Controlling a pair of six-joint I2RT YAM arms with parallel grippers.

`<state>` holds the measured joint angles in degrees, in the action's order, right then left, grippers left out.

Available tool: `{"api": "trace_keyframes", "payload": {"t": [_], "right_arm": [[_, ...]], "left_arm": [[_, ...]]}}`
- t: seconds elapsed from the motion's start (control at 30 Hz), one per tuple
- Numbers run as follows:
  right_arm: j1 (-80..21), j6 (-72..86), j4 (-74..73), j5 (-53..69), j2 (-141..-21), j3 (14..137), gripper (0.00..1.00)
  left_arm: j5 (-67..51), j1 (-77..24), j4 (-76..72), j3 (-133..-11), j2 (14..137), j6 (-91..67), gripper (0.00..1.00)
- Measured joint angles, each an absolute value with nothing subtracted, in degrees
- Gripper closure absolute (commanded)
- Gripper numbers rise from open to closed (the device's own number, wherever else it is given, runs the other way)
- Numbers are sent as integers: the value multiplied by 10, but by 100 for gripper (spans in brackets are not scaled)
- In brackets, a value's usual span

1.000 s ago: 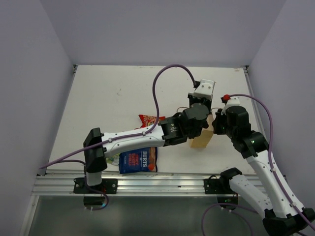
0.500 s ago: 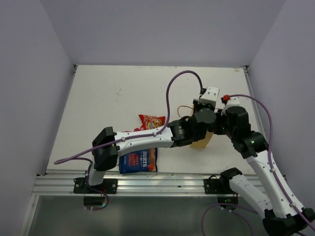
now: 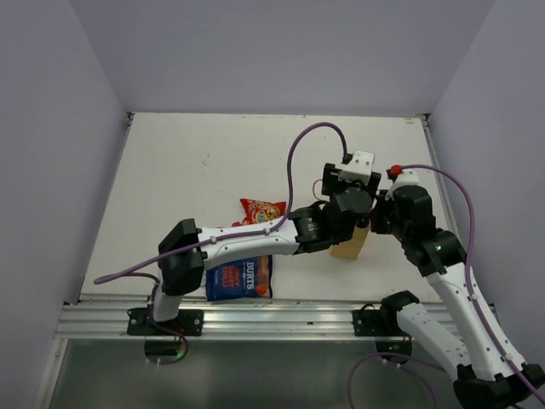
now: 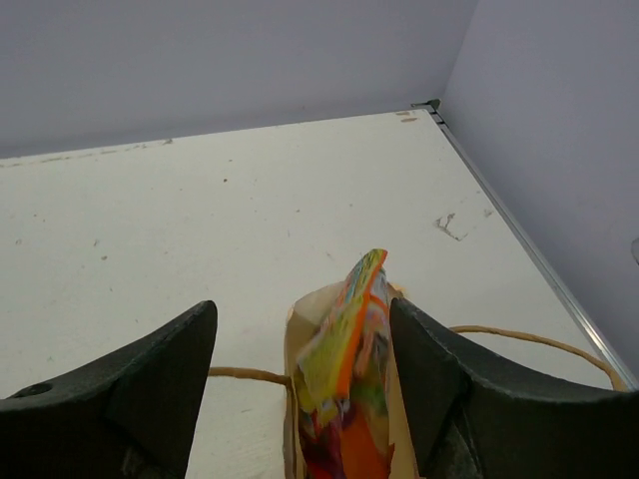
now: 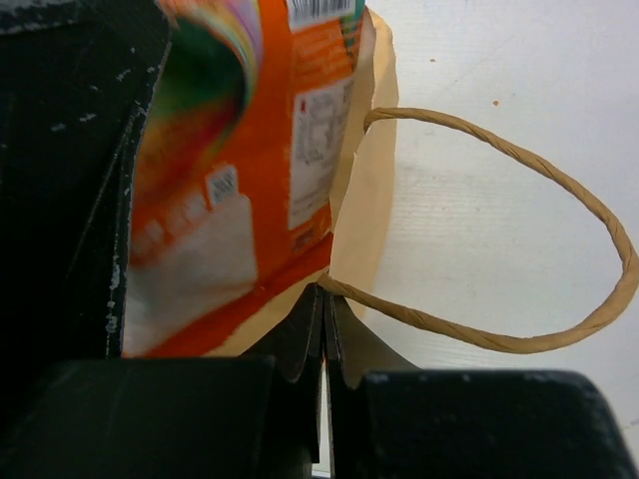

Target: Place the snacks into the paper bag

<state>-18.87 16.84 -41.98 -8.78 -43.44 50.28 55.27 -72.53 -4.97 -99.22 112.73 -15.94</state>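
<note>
Pinches the paper bag's point(image 5: 364, 225) rim beside its handle point(image 5: 519, 190) between closed right fingers point(image 5: 305, 339) to steady the mouth — holds the left fingers point(image 4: 130, 389) apart either side of the orange packet point(image 4: 344, 399) (no grip on it), leaving it upright in the bag on the surface point(image 4: 200, 220).

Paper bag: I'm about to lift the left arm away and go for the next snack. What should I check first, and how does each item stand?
1. Left gripper open, a finger on either side of the orange packet: ok.
2. Orange packet in the paper bag: ok, but its top stands above the rim; how deep it sits, cannot tell.
3. Right gripper shut on the bag's rim where the handle joins: ok.
4. Bag standing upright in the top view: ok.
5. Left fingers free of the handle loops: cannot tell.
6. Next snacks in sight: red packet and blue Burts bag lie on the table: ok.
</note>
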Motion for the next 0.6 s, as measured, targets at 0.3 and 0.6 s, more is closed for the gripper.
{"api": "trace_keyframes", "payload": {"t": [0.3, 0.6], "right_arm": [[-191, 168, -420, -79, -434, 503, 100], [-195, 164, -415, -76, -437, 503, 100]], "left_arm": [[544, -728, -48, -985, 1117, -170, 27], [602, -786, -143, -869, 1009, -93, 21]]}}
